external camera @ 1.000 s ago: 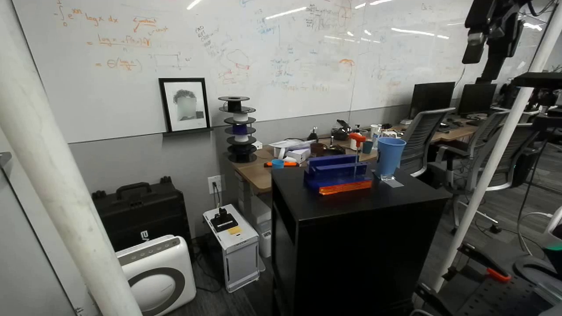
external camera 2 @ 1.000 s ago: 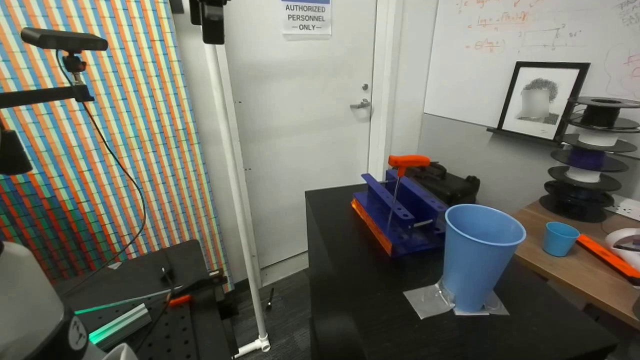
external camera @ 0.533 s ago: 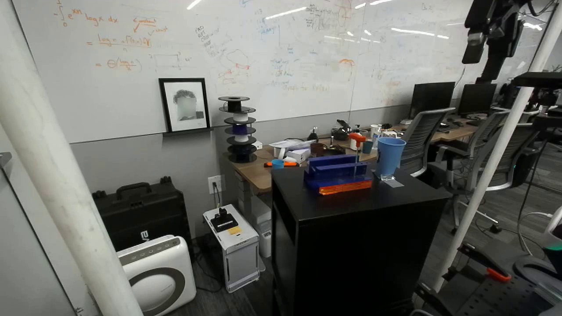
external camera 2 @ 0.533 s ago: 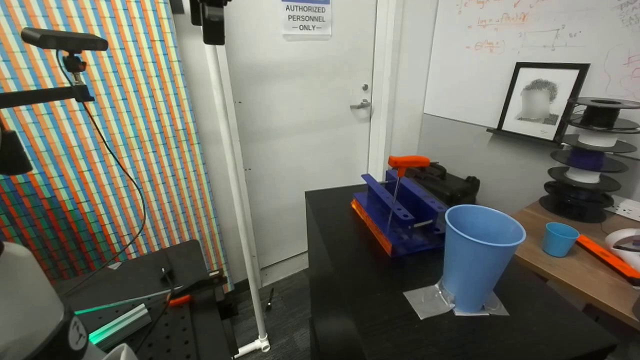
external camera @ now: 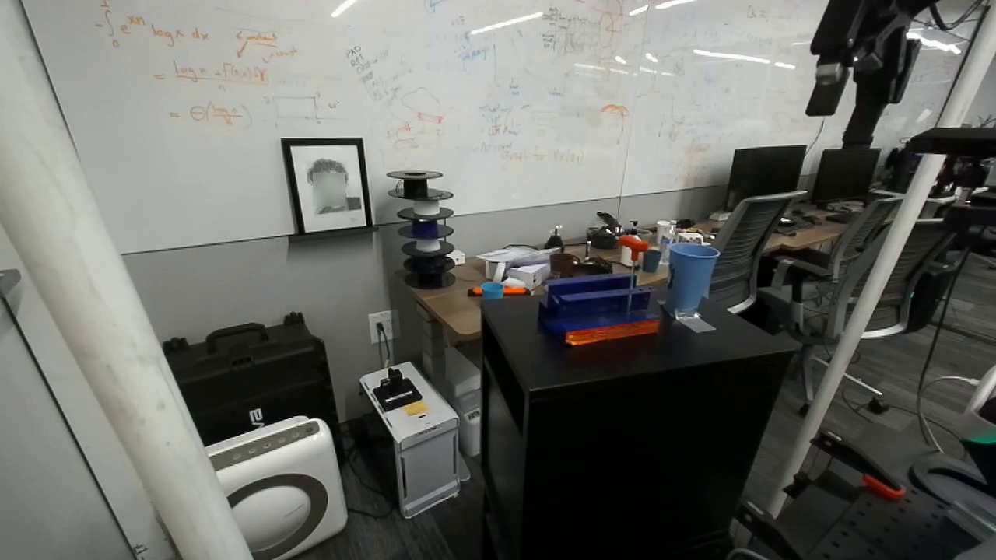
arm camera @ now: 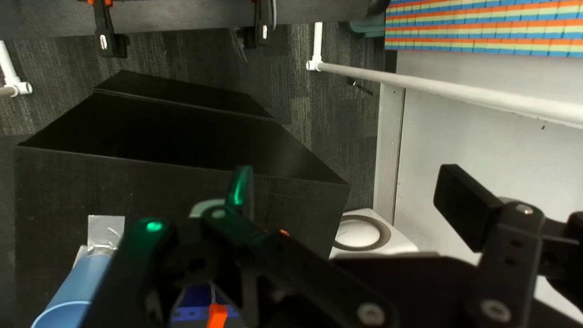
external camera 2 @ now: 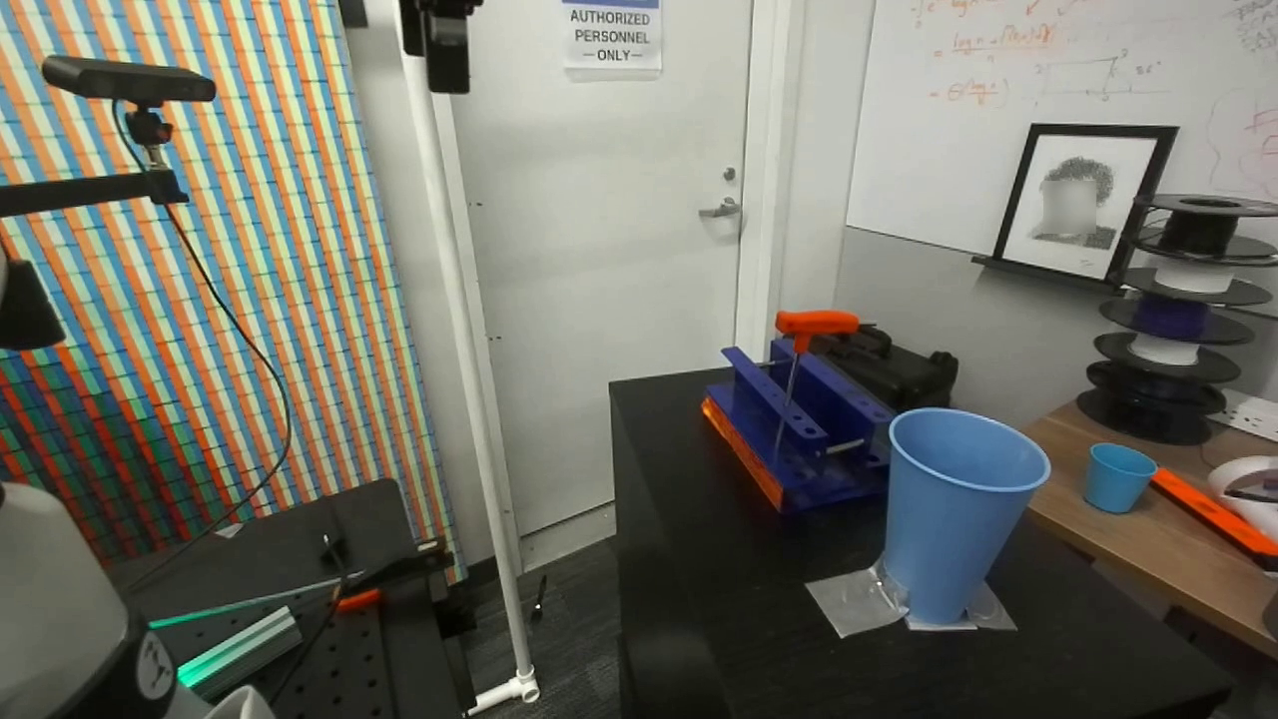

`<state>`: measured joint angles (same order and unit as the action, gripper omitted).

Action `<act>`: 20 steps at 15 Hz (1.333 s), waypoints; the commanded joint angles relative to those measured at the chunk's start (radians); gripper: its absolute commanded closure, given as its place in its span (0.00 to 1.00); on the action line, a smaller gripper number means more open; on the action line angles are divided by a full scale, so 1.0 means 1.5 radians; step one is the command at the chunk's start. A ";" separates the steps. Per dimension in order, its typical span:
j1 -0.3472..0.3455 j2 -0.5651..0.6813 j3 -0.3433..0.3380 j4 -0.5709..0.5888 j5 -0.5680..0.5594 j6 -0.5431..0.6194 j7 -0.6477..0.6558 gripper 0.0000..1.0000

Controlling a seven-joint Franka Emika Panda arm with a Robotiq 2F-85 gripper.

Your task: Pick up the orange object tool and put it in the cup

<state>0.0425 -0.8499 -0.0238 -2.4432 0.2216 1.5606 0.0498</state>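
Note:
The orange tool (external camera: 634, 246) has a T-shaped handle and a thin metal shaft. It stands upright in a dark-blue holder (external camera 2: 764, 429) on the black cabinet and also shows in an exterior view (external camera 2: 817, 322). The cup (external camera 2: 954, 519) is a light-blue tumbler taped upright beside the holder; it also shows in an exterior view (external camera: 689, 280). My gripper (arm camera: 353, 198) is wide open with nothing between its fingers. It is high above and apart from both. In the wrist view, part of the tool's handle (arm camera: 217, 315) and the cup (arm camera: 84, 282) show at the bottom, partly hidden by the gripper.
The black cabinet (external camera: 661, 373) carries the holder, which has an orange strip (external camera: 611, 333) along its edge. A white pole (external camera 2: 469, 330) stands near the cabinet. A wooden desk (external camera: 447, 307) with several items and a small blue cup (external camera 2: 1118, 477) is behind.
Over the last half second my gripper has shifted slightly, leftward in an exterior view and rightward in an exterior view. The tool, holder and cup have not moved.

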 commanded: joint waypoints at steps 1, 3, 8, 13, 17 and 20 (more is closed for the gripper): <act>-0.031 0.057 0.010 0.032 -0.002 0.080 0.004 0.00; -0.040 0.094 0.004 0.045 -0.007 0.144 -0.001 0.00; -0.065 0.250 0.002 0.098 -0.031 0.234 0.026 0.00; -0.064 0.408 0.000 0.158 -0.044 0.279 0.048 0.00; -0.063 0.508 0.000 0.210 -0.056 0.313 0.065 0.00; -0.056 0.572 0.006 0.262 -0.081 0.318 0.091 0.00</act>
<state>-0.0527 -0.0897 -0.0260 -2.1583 0.1420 2.0393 0.1327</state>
